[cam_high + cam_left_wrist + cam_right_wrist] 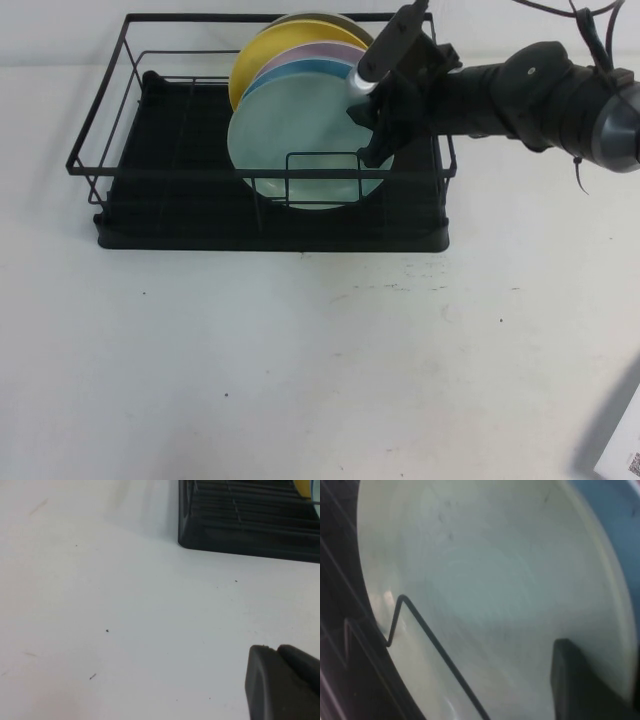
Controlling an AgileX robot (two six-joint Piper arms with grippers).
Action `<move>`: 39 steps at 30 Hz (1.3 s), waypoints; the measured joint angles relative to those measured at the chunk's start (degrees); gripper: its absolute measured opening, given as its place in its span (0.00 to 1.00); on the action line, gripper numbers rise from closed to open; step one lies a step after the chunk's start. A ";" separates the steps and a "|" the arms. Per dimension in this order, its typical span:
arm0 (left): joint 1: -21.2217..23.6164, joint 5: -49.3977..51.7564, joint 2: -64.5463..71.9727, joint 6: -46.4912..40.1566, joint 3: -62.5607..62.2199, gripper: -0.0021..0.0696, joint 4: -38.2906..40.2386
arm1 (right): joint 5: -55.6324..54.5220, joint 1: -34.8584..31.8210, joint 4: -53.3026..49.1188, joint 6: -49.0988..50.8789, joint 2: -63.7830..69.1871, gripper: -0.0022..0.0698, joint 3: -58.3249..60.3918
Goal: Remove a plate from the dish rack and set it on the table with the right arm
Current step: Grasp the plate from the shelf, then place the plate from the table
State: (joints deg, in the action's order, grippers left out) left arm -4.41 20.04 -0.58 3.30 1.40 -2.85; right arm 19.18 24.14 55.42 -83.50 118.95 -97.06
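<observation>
The mint-green plate stands on edge at the front of a row of plates in the right half of the dish rack, with a sky-blue plate, a lilac plate and a yellow plate behind it. The right arm reaches in from the right, its right pincer at the mint plate's right rim; whether it has closed on the rim cannot be told. Wide bare bench lies in front of the rack. The right wrist view alone shows the plate's face up close, crossed by a rack wire, with one dark finger over its rim. The left wrist view shows the left pincer low over the bench near the rack's corner, its opening unclear
</observation>
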 joint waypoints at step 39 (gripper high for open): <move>0.00 0.00 0.00 0.00 0.00 0.02 0.00 | 42.58 0.00 -19.56 60.62 -23.96 0.12 3.00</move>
State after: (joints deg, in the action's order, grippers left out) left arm -4.41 20.04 -0.58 3.30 1.40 -2.85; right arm 61.76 24.14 35.85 -22.88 94.99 -94.06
